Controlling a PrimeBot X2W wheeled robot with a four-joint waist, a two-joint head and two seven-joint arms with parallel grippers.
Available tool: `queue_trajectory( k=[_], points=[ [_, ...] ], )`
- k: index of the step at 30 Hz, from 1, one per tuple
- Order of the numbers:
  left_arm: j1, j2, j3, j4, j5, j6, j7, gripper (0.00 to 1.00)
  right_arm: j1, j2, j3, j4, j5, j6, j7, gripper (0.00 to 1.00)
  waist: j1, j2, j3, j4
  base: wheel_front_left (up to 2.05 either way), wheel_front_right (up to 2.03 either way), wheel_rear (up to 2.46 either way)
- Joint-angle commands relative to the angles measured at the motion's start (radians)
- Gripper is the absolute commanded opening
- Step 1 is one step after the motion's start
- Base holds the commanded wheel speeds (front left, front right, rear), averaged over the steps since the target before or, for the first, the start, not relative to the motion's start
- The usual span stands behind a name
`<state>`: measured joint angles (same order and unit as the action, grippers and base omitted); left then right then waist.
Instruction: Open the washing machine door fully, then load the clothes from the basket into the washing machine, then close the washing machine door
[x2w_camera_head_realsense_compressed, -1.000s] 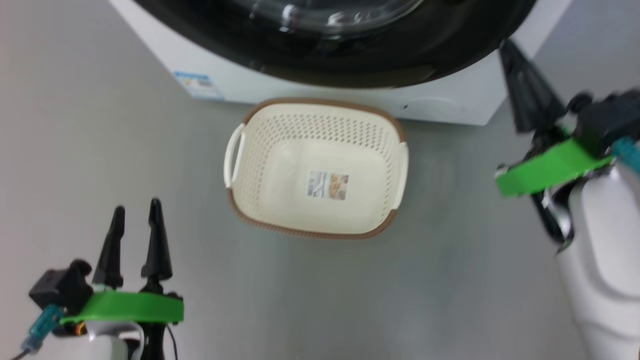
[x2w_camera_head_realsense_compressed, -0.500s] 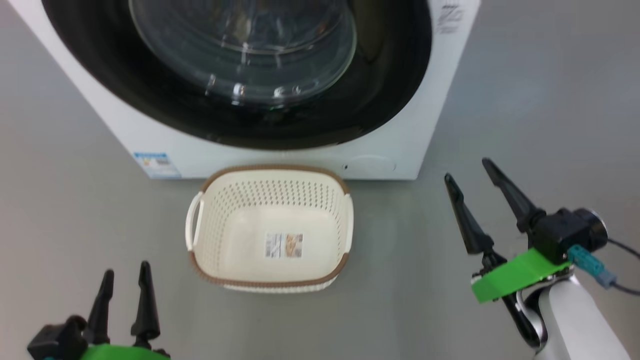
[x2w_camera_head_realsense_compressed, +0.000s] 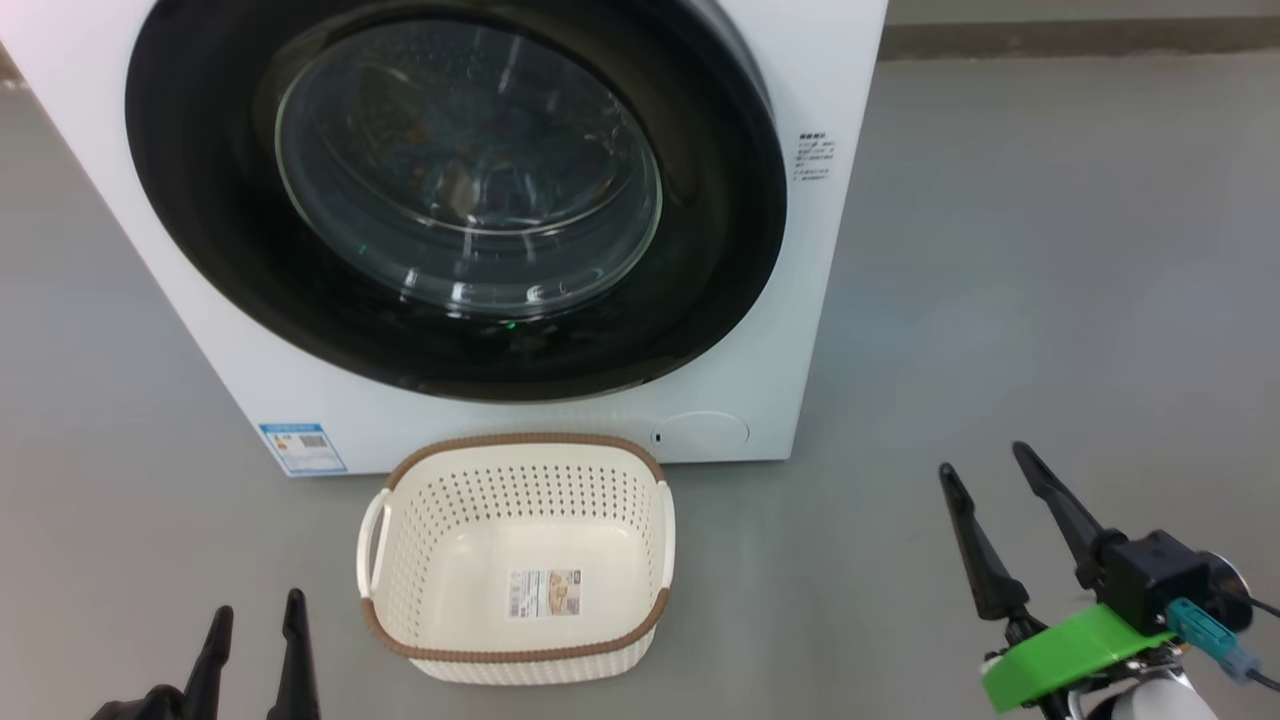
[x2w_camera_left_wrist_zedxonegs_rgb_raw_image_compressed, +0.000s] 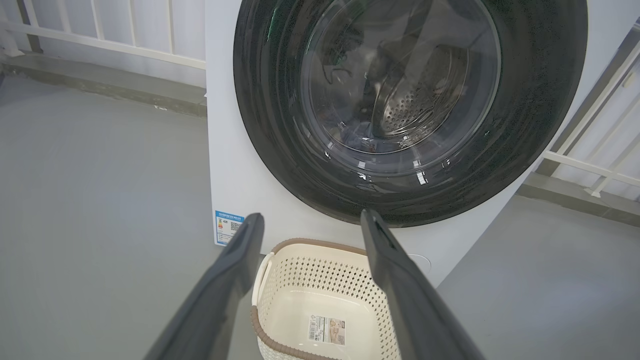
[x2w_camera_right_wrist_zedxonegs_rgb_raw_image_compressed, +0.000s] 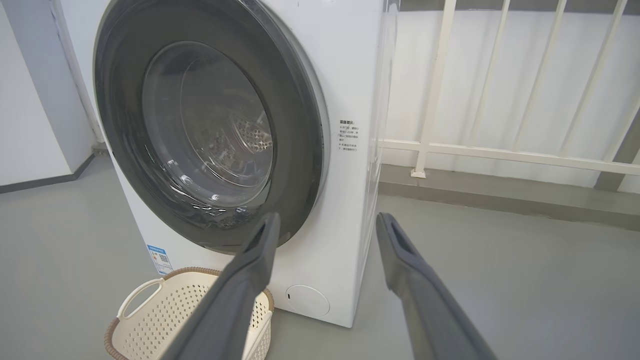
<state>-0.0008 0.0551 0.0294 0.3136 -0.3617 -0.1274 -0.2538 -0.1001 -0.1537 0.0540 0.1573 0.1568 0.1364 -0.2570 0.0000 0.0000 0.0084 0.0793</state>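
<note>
The task looks all but finished: the large round glossy black washing machine door (x2w_camera_head_realsense_compressed: 455, 200) sits shut on the big white boxy washing machine (x2w_camera_head_realsense_compressed: 830, 100). The small cream perforated plastic basket (x2w_camera_head_realsense_compressed: 520, 495) on the floor just in front is empty, and clothes (x2w_camera_left_wrist_zedxonegs_rgb_raw_image_compressed: 357, 141) seem to lie behind the glass. Nearer, the left gripper (x2w_camera_head_realsense_compressed: 258, 603) and right gripper (x2w_camera_head_realsense_compressed: 982, 458) hover left and right of the basket, fingers spread wide, holding nothing.
</note>
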Motion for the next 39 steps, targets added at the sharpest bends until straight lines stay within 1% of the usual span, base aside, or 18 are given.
queue_trajectory(
  k=[1,8,16,27,39],
  points=[
    [-0.009,0.016,0.035,-0.016,0.01,-0.003,-0.008,1.0,0.006,-0.001,0.005,-0.022,-0.018,-0.006,-0.005,1.0,0.0,0.0,-0.023,-0.012,0.0,0.0,0.0],
    [0.004,0.016,0.038,-0.02,0.026,-0.003,-0.008,1.0,0.06,0.018,-0.061,-0.009,-0.033,-0.006,-0.005,1.0,0.0,0.0,-0.044,-0.019,0.0,0.0,0.0],
    [0.014,0.015,0.037,-0.03,0.033,-0.003,-0.008,1.0,0.073,0.027,-0.095,0.013,-0.048,-0.006,-0.005,1.0,0.0,0.0,-0.041,-0.029,0.0,0.0,0.0],
    [0.012,0.018,0.036,-0.034,0.032,-0.003,-0.008,1.0,0.072,0.044,-0.109,0.024,-0.058,-0.006,-0.005,1.0,0.0,0.0,-0.031,-0.023,0.0,0.0,0.0],
    [0.013,0.017,0.04,-0.036,0.04,-0.003,-0.008,1.0,0.072,0.044,-0.107,0.029,-0.055,-0.006,-0.005,1.0,0.0,0.0,-0.037,-0.015,0.0,0.0,0.0]
  ],
)
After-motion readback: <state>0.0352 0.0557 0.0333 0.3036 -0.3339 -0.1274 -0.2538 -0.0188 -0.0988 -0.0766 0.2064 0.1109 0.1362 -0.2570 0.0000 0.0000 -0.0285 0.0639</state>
